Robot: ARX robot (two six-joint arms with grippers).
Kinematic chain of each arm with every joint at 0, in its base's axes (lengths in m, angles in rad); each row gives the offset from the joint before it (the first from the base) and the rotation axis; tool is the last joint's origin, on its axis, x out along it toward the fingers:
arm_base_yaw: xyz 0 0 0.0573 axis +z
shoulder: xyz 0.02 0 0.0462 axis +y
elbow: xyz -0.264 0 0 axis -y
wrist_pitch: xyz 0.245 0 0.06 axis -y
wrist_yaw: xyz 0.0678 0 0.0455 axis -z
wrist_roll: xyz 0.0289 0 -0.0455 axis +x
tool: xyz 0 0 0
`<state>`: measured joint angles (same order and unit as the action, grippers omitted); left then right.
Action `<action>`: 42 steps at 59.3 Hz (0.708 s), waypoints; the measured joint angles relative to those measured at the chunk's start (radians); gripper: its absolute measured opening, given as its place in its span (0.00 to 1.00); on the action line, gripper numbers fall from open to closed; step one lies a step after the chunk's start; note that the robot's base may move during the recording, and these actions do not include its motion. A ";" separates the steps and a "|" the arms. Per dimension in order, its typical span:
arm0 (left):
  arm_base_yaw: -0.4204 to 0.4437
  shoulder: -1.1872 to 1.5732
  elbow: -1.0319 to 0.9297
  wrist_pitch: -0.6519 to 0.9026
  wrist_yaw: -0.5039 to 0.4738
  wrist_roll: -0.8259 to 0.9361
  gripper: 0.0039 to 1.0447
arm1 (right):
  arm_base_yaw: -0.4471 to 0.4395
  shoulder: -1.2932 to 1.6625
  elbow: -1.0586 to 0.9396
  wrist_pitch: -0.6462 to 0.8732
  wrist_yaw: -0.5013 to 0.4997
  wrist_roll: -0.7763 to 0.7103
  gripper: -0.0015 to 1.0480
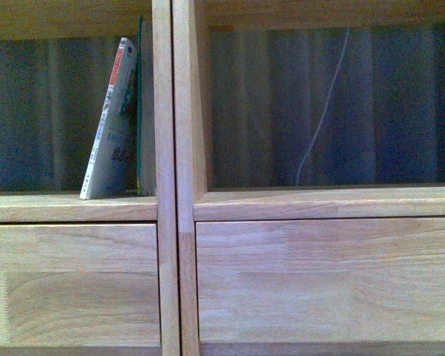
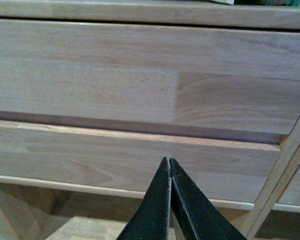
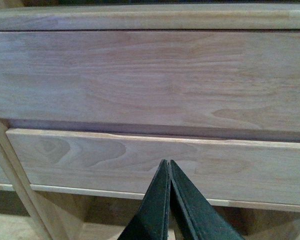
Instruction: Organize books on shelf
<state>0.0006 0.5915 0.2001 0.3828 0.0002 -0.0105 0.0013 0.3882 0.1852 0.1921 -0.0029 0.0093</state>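
In the front view the whitish paperback [image 1: 110, 126] leans rightward in the left cubby of the shelf [image 1: 167, 222], its top against the thin dark-green book [image 1: 142, 104] that stands upright by the centre post. Open room fills that cubby's left side and the whole right cubby. Cover print is too blurred to read. The left claw [image 2: 170, 165] and right claw [image 3: 169, 167] are both closed on nothing, facing drawer fronts [image 3: 140, 80].
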 joint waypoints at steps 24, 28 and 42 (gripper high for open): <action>0.000 -0.152 -0.107 -0.036 0.000 0.000 0.02 | 0.000 -0.113 -0.098 -0.007 0.001 -0.001 0.03; 0.000 -0.175 -0.118 -0.048 0.000 0.000 0.02 | 0.000 -0.128 -0.108 -0.013 0.000 -0.002 0.03; 0.000 -0.251 -0.145 -0.096 0.000 0.000 0.02 | 0.000 -0.180 -0.134 -0.037 0.000 -0.003 0.03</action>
<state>0.0006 0.3408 0.0551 0.2871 -0.0002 -0.0101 0.0017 0.2085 0.0513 0.1547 -0.0025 0.0067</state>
